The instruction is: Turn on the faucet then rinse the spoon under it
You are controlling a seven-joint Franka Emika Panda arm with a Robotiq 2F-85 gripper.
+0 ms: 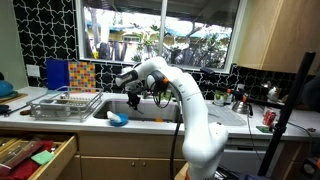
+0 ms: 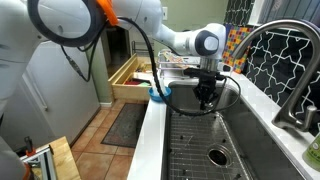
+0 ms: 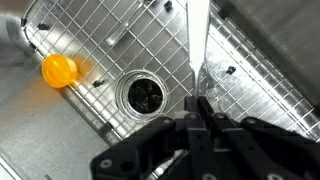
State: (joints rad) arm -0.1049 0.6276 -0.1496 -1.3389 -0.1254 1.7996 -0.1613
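Over the worktop (image 1: 150, 122), in an exterior view, the tool (image 1: 135, 93) is being held low and pointed downward by the white arm (image 1: 185, 95). A wire dish rack (image 1: 62, 104) is being carried by the worktop to one side. A blue object (image 1: 118, 119) is lying near the worktop's front edge. What the tool is gripping cannot be told at this size.

Along the sink (image 2: 255, 122), in an exterior view, the tool (image 2: 205, 97) is being hung just above the wire grid (image 2: 190, 140) at the far end of the basin. It is being kept well apart from the faucet (image 2: 275, 26), whose arched spout is being seen close to the camera.

Through the wrist view, the tool (image 3: 196, 108) is being shown clamped tight on a slim silver spoon (image 3: 196, 50). The spoon is reaching out from the fingertips over the grid, just beside the drain (image 3: 143, 93). An orange round object (image 3: 58, 70) is lying on the grid farther off.
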